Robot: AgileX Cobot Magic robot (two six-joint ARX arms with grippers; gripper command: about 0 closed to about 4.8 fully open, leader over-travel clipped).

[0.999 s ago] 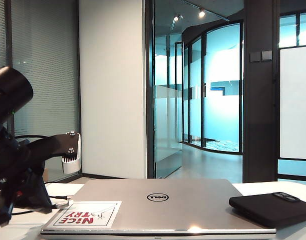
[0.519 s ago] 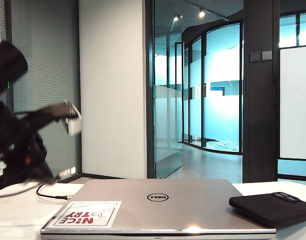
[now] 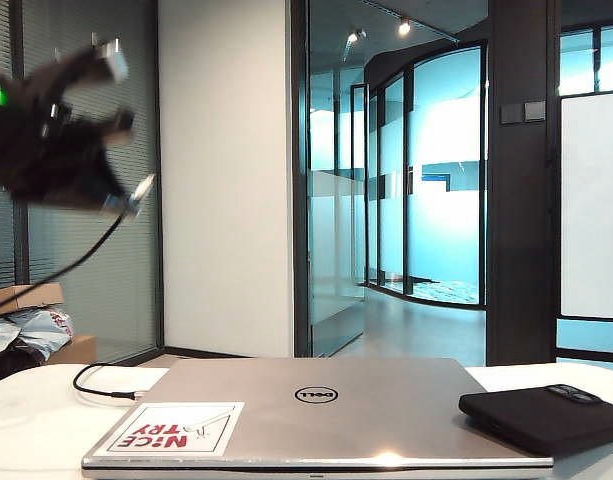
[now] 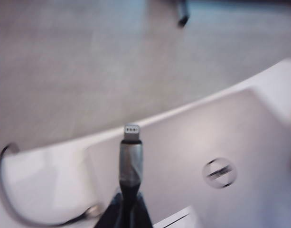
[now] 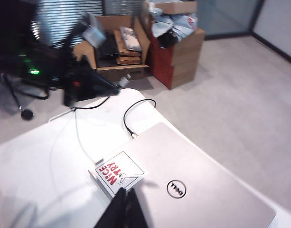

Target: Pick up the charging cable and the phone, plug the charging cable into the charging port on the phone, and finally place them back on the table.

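Note:
My left gripper [image 3: 114, 200] hangs high at the far left of the exterior view, blurred, shut on the charging cable [image 3: 56, 275]. In the left wrist view the silver-white plug [image 4: 131, 130] sticks out past the closed fingers of that gripper [image 4: 128, 206]. The cord runs down and left out of the exterior view. The black phone [image 3: 541, 415] lies flat at the right, apart from both grippers; its charging port is too small to make out. My right gripper [image 5: 126, 195] is shut and empty, out of the exterior view.
A silver Dell laptop [image 3: 316, 410] with a red-lettered sticker [image 3: 171, 428] fills the table's middle. A loop of another cable lies beside the laptop's corner. Cardboard boxes [image 5: 173, 42] stand on the floor beyond the table edge.
My left arm has swung up from table level to high at the upper left, carrying the plug end. The cord has lifted with it. Phone and laptop have not moved.

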